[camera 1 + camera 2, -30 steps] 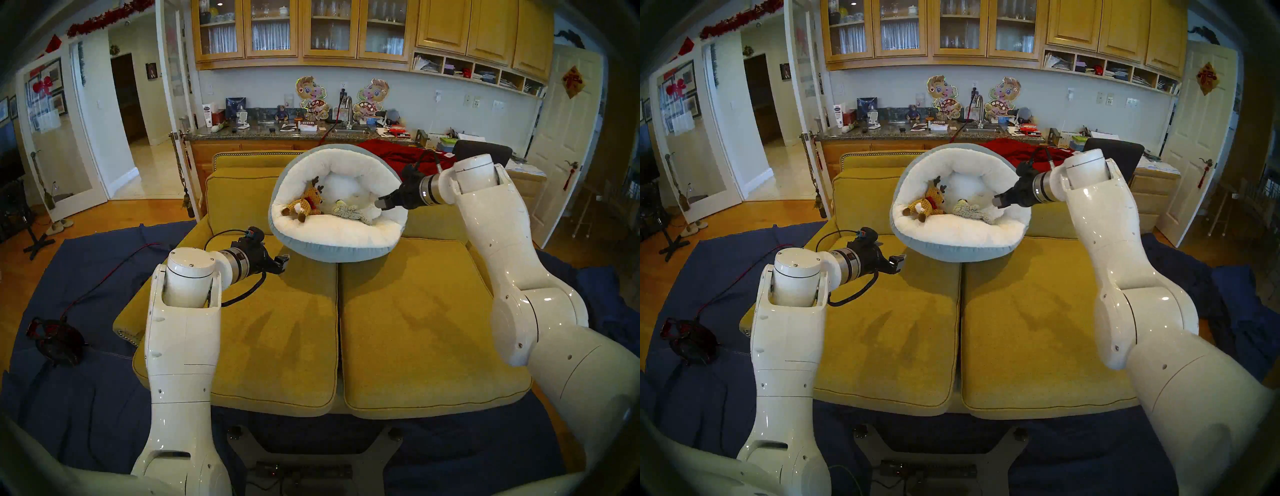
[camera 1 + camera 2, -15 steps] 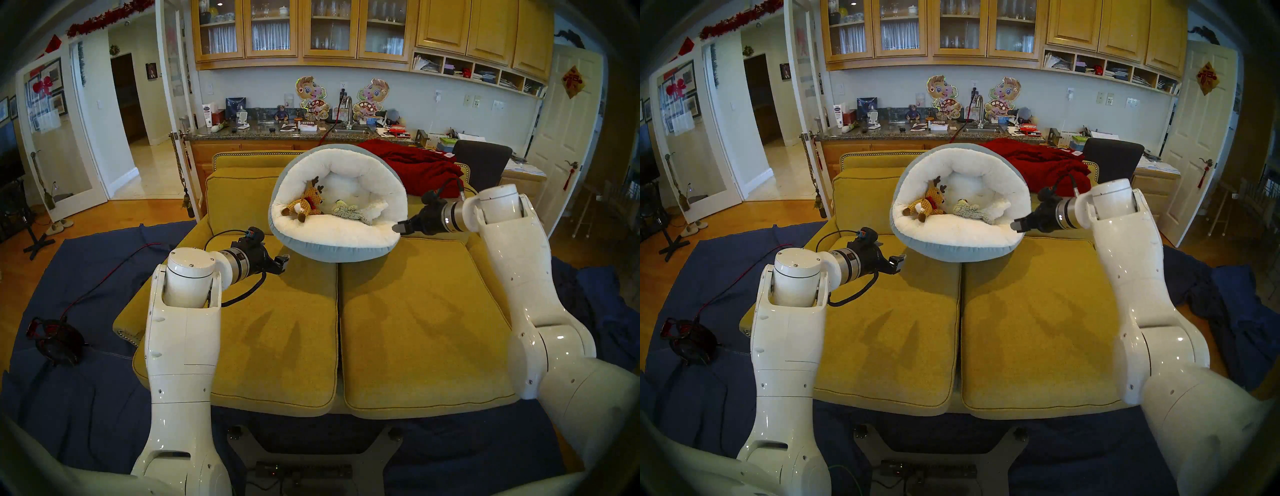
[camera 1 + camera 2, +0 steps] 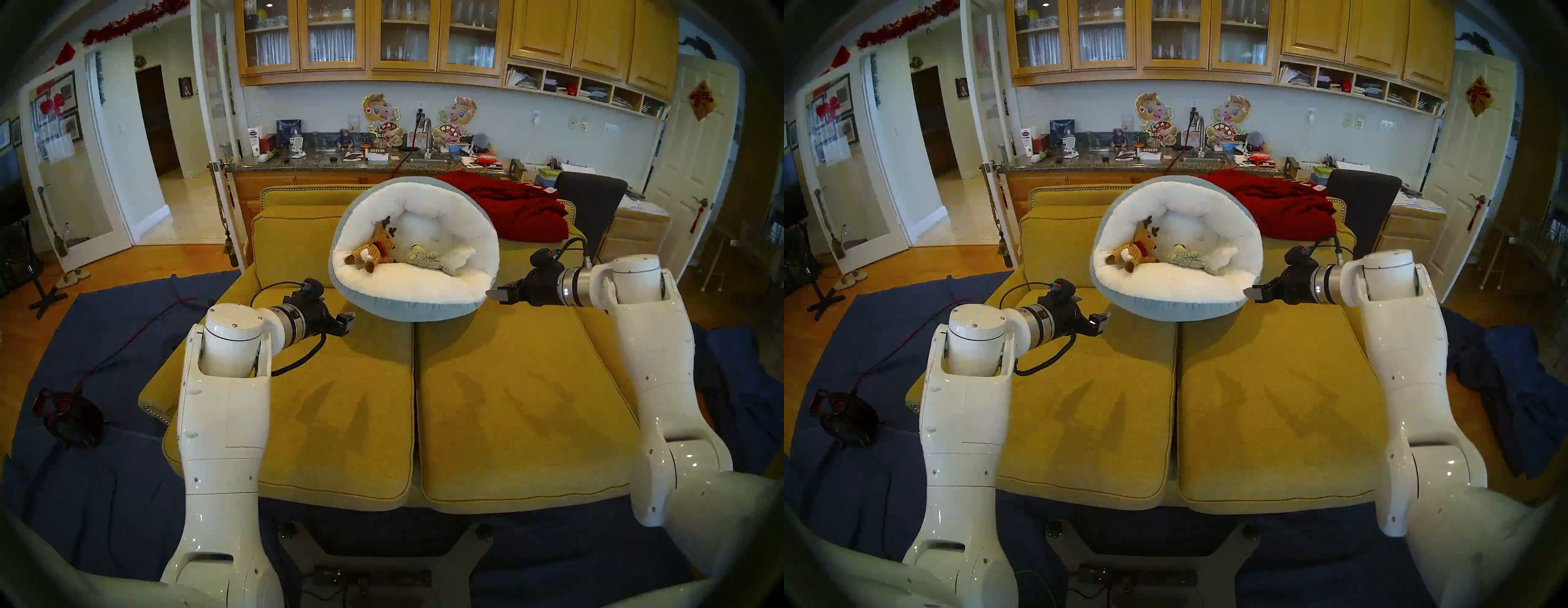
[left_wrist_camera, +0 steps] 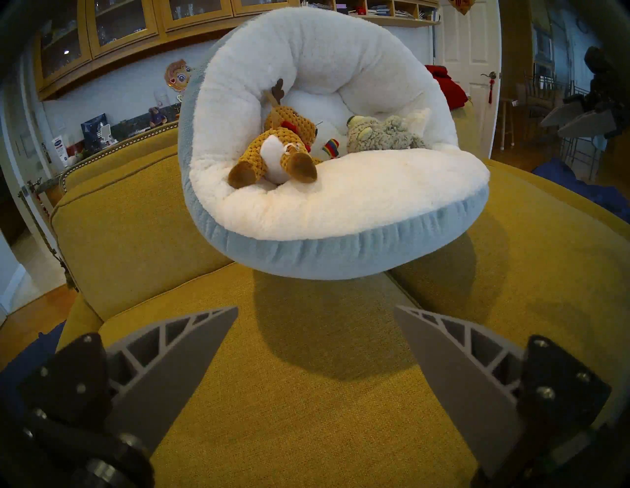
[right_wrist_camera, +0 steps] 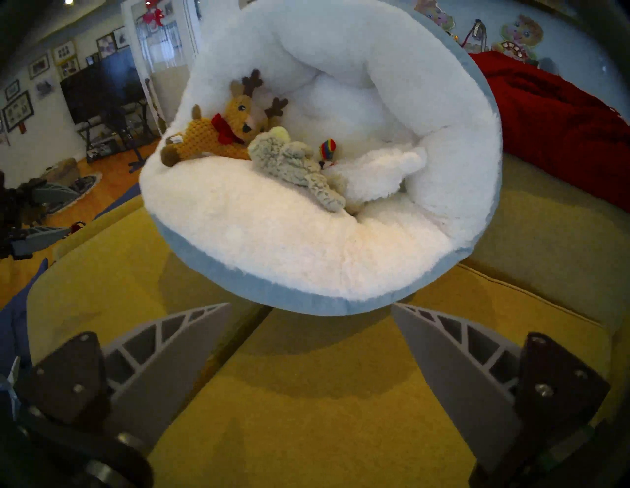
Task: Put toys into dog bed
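A mustard-yellow sofa with two broad seat cushions fills the middle of a kitchen-side room; behind it runs a cluttered granite counter under wooden cabinets, a red blanket lies heaped on the sofa's back at the right, and a dark blue cloth covers the floor around the sofa.

The dog bed is propped against the back cushions over the seam between the seats, tilted toward the robot; its inside is fluffy white with a thick puffy rim, its outside pale grey-blue. In it lie the brown knitted reindeer with a red bow, at the left; the shaggy grey-beige floppy animal just beside it, lying across the fluffy white animal; and the small white-and-rainbow toy, half hidden between them. No toy shows on the seat cushions.

The left pincer hangs above the left cushion, near the bed's lower left edge, its jaws spread and empty, just as it was a second ago; the right pincer, jaws likewise spread and empty, has pulled back out of the bed and sunk, and is now level with the rim's lower right edge, just outside it.
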Robot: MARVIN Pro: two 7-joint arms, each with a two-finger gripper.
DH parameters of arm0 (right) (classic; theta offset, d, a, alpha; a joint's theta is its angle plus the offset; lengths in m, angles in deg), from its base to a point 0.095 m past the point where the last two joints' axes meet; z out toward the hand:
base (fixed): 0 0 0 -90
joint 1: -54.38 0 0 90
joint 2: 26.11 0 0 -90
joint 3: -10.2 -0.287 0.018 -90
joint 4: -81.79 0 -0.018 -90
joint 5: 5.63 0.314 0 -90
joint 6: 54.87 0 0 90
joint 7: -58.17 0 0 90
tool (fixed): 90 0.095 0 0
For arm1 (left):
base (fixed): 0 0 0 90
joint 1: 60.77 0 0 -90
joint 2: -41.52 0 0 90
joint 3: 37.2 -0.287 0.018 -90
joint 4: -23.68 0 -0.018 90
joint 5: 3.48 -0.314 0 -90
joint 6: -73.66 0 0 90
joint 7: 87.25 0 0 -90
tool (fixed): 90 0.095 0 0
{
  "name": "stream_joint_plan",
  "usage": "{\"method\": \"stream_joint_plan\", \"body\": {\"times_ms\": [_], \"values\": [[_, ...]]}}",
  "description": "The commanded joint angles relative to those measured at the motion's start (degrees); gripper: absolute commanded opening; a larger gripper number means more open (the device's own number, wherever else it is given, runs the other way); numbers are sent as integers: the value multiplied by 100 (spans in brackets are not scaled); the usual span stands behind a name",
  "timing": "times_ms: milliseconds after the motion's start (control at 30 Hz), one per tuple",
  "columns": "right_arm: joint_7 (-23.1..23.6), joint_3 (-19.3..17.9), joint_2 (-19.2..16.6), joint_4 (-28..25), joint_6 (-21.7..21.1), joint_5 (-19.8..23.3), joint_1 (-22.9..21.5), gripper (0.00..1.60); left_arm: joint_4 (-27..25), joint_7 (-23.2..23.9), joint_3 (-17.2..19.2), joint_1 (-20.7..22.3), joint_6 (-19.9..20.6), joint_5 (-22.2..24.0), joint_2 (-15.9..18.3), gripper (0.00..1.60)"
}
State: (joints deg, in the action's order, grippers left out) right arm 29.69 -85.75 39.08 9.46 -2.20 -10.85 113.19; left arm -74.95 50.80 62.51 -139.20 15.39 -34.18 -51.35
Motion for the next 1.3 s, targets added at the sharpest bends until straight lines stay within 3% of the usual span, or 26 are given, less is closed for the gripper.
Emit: {"method": "stream_joint_plan", "body": {"times_ms": [0, 233, 633, 800, 1000, 1267], "values": [[141, -394, 195, -738, 390, 396, 494, 160, -182, -8, 1, 215, -37, 38, -5, 160], [-300, -671, 633, -1113, 865, 439, 915, 160, -197, -5, 4, 222, -35, 45, -8, 160], [-1599, -636, 1515, -1758, 1137, -333, 1219, 160, -208, -1, 7, 226, -31, 51, -10, 160], [-2152, -621, 1718, -1941, 1165, -472, 1312, 160, -212, 1, 9, 227, -29, 53, -11, 160], [-2372, -636, 1833, -2026, 1193, -531, 1362, 160, -216, 2, 10, 228, -27, 56, -11, 160], [-2286, -650, 1875, -2092, 1282, -477, 1436, 160, -217, 3, 10, 228, -26, 57, -11, 160]]}}
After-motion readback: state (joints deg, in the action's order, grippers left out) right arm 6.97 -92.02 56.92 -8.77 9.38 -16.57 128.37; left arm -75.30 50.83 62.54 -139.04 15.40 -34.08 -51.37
